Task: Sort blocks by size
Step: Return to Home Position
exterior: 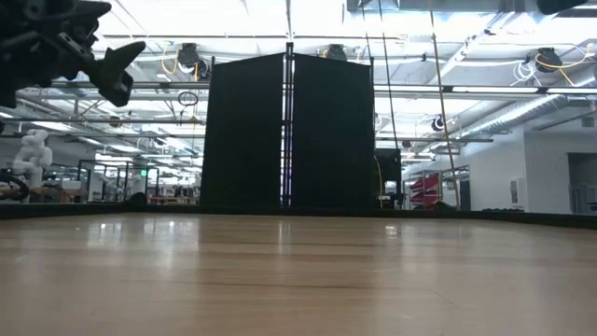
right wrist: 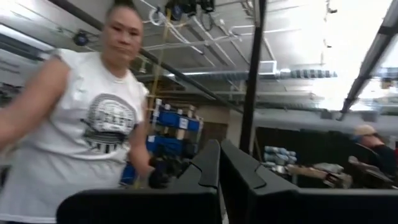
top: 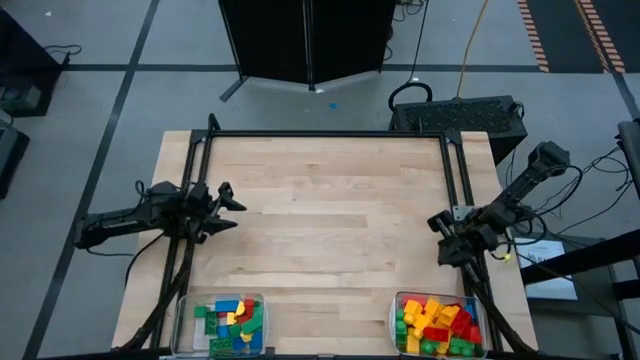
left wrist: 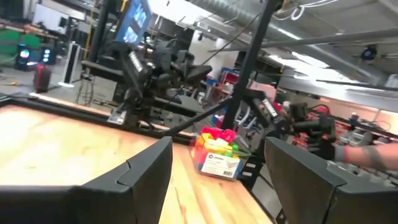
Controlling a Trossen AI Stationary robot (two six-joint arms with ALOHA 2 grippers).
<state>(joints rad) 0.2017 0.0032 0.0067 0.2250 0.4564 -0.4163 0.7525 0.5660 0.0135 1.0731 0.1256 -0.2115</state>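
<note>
The wooden bench (top: 330, 200) has nothing on its middle. All the blocks (top: 232, 318) sit in two clear bins at the near edge of the bench. The bin at the bench's left corner (top: 181, 322) holds mostly green and blue blocks, with a few yellow and red ones. The bin at the bench's right corner (top: 393, 322) holds mostly yellow and red blocks, with some green ones.

The left tool (top: 235, 212) hangs in the air over the left side of the bench. Its two fingers are spread wide, and it holds nothing.

The right tool (right wrist: 219, 149) hangs over the right side of the bench. Its two fingers are pressed close together, with nothing between them.

Both tools are well apart from the bins.

Past the bench, a person in a white shirt with a round print (right wrist: 93, 124) is close by.
</note>
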